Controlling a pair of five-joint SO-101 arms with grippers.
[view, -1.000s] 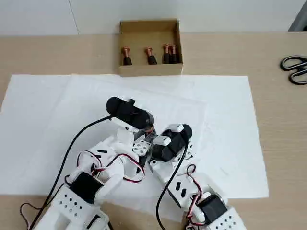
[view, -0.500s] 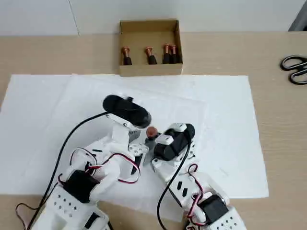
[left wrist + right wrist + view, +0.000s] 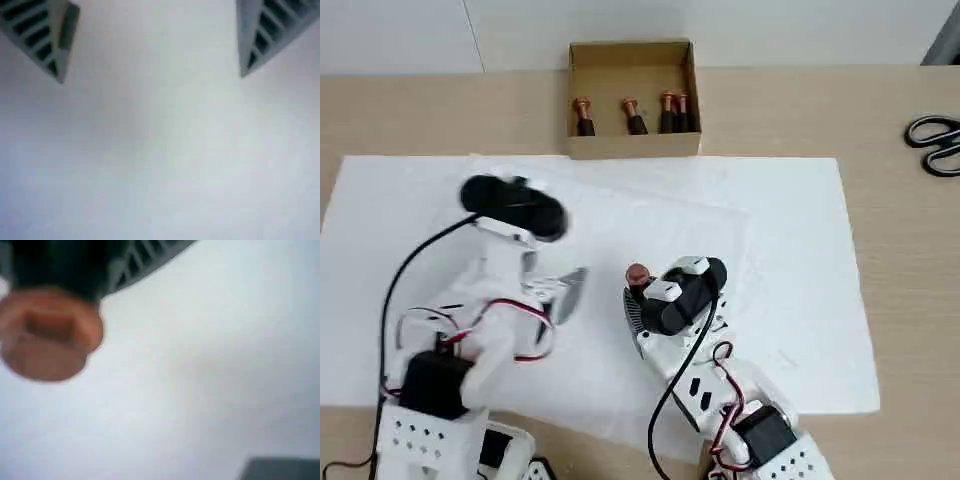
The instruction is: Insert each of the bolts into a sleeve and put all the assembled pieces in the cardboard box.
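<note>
A copper-headed bolt [image 3: 637,272] sits in a black sleeve, and my right gripper [image 3: 636,292] is shut on this assembled piece over the middle of the white paper. In the right wrist view the bolt head [image 3: 50,335] shows close up under the dark sleeve [image 3: 55,262], beside a ribbed finger [image 3: 145,254]. My left gripper [image 3: 568,292] stands open to the left of it, apart from the piece. Its two fingertips [image 3: 57,67] frame bare paper, with nothing between them. The cardboard box [image 3: 633,148] at the back holds several assembled pieces [image 3: 583,115].
A large white paper sheet [image 3: 790,230] covers the wooden table's middle. Black-handled scissors [image 3: 935,140] lie at the far right edge. A black cable [image 3: 410,265] runs along the left arm.
My left arm has swung left, away from the right gripper, and now stands apart with open fingers. The bolt and sleeve stay in the right gripper, which has barely moved.
</note>
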